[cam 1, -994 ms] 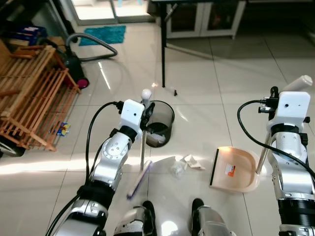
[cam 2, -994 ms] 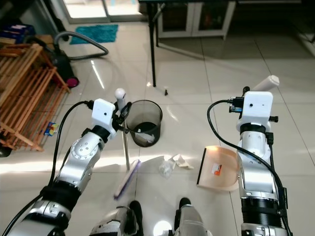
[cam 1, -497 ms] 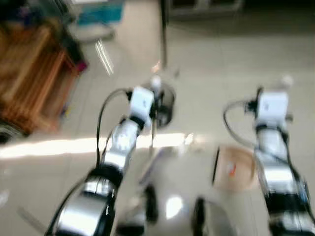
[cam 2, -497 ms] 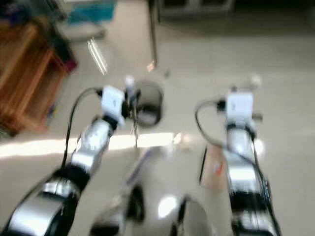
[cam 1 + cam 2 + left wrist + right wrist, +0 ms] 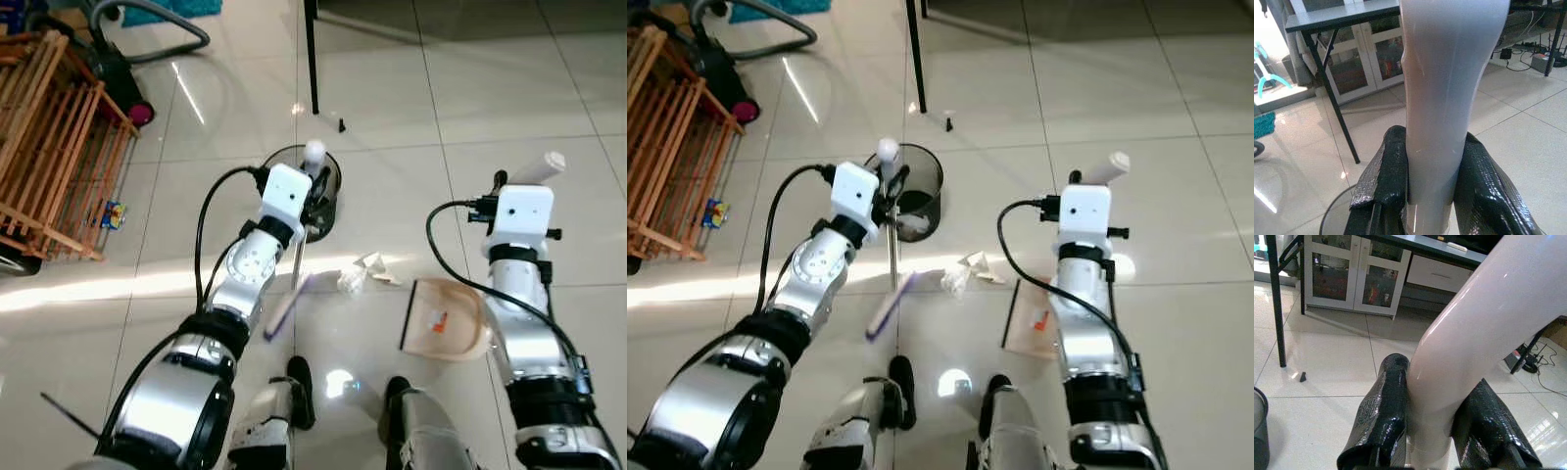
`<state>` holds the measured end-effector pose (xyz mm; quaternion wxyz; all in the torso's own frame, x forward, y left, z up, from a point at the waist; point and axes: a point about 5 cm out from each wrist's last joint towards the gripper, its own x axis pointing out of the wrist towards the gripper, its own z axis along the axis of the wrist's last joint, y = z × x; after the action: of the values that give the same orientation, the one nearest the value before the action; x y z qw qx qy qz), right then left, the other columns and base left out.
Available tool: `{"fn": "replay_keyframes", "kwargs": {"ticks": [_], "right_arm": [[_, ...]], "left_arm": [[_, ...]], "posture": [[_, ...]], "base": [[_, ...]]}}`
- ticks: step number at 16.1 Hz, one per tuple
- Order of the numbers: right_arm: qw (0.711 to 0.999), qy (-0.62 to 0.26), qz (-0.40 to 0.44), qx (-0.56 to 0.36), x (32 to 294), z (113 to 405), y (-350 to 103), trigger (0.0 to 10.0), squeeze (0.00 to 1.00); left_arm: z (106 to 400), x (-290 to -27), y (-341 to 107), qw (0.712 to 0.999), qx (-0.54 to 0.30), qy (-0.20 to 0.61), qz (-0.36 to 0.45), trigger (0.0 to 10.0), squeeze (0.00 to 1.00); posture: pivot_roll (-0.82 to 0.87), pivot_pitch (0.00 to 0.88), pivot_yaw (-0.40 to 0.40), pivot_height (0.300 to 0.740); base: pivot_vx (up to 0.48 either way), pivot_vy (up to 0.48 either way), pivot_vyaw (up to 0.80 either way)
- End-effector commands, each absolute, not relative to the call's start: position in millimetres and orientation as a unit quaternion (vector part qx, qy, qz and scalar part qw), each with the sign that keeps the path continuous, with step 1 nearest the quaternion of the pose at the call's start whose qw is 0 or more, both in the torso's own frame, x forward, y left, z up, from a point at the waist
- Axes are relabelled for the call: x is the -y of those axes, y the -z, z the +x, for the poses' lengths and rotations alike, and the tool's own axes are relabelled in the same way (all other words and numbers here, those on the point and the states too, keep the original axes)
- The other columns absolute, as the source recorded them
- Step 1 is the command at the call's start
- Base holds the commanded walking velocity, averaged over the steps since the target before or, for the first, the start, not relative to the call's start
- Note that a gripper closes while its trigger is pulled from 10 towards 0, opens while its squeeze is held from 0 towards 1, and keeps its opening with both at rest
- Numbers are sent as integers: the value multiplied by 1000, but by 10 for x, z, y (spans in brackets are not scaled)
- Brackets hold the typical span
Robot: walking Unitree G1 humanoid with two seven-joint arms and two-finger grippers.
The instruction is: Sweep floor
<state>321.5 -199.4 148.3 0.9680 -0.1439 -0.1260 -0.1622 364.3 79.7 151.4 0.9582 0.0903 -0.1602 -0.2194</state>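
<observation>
A: Start big: wooden rack [image 5: 49, 157] far out on the bin's left, vacuum cleaner [image 5: 118, 69] beyond it, and the black counter leg [image 5: 312, 59] standing just past the bin. The wire waste bin [image 5: 328, 191] is your landmark, tucked behind your left wrist.

B: And the tools?

A: Your left claw [image 5: 1425, 186] is clamped tight on the broom handle [image 5: 297, 259], fingers [image 5: 1386, 181] pressed on both sides of the pale shaft. The handle runs down from the bin's near rim to the purple broom head [image 5: 279, 311] on the floor, just on your side of the bin. Upright grip, so you can drag the bristles sideways.

B: Right side?

A: Your right claw [image 5: 1435, 431] is locked around the dustpan handle [image 5: 541, 168]. The peach dustpan [image 5: 446, 321] sits flat on the floor, well to the bin's right, dark lip facing the mess; I'd say that's so the pile can be pushed straight in.

B: The rubbish itself?

A: Crumpled paper scraps [image 5: 361, 274] lie between broom head and pan, near the bin's front right.

B: Changed from a second ago?

A: Your head has tipped and moved: the whole scene slid. Even so, the scraps now look about as far from the bin as before, and the pan's lip a little closer to them. Both grips as before.
</observation>
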Motion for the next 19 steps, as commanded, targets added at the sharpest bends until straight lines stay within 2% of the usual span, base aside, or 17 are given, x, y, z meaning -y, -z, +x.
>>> {"fn": "replay_keyframes", "kwargs": {"ticks": [1,9,13,19], "right_arm": [[967,165,-138,137,1952,3190,-1499,10000,0],[971,166,-112,134,1736,3169,-1463,10000,0],[971,180,-102,120,1761,3148,-1406,10000,0],[969,199,-91,112,1826,3160,-1379,10000,0]], "left_arm": [[3650,-784,-1547,956,169,224,89,10000,0],[3645,-313,-1646,927,152,330,87,10000,0],[3593,-182,-1637,914,144,376,54,10000,0],[3438,123,-1747,861,168,479,-13,10000,0]], "posture": [[-23,351,136,740],[-47,347,163,740],[-43,343,164,740],[-35,339,178,740]], "base": [[0,0,0],[0,0,0],[0,0,0],[0,0,0]]}}
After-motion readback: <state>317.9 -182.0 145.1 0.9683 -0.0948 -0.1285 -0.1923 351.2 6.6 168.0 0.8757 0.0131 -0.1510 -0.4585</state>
